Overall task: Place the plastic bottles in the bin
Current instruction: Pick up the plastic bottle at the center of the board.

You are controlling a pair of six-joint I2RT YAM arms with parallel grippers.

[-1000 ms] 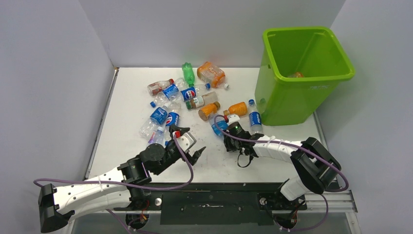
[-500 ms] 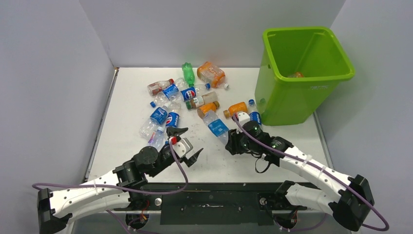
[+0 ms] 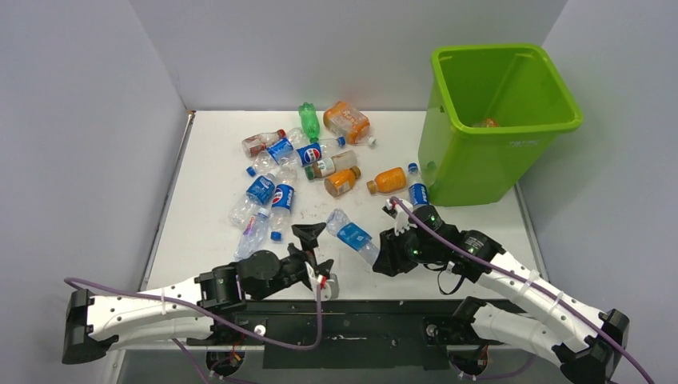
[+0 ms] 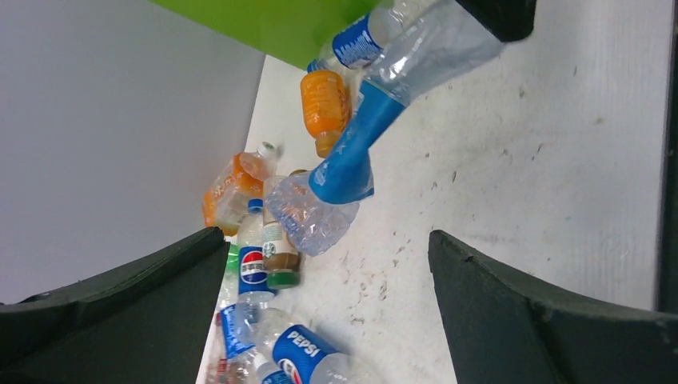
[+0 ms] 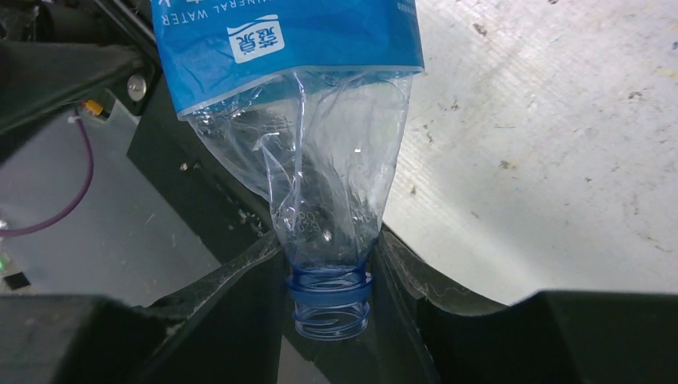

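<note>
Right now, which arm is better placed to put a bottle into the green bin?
Right: the right tool is shut on the neck of a blue-labelled bottle and sits nearer the bin; the left tool is open and empty.

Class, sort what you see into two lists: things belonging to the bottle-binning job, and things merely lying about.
Job: blue-label bottle, loose bottles, bin, right gripper, left gripper.
Merely there: purple cable, table, grey walls.
</note>
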